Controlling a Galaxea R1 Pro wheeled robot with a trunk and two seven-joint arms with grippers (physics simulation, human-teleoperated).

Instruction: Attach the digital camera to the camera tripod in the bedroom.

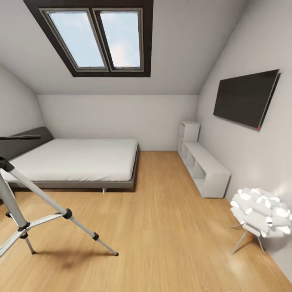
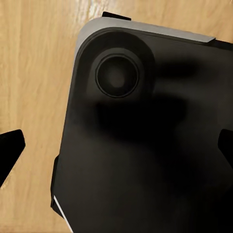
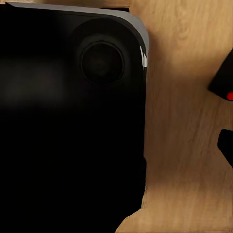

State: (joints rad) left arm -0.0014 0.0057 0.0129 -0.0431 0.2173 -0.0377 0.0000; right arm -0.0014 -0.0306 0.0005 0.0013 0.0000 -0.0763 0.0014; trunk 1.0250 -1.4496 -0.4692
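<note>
Tripod with silver-grey metal legs and black joints is standing on the light wooden floor, near the low grey bed; whether either tool is open, I cannot tell.

Open floor ran down the room's middle. The camera tripod blocked the near left, the bed stood behind it, and a shelf unit and lamp lined the right wall.
</note>
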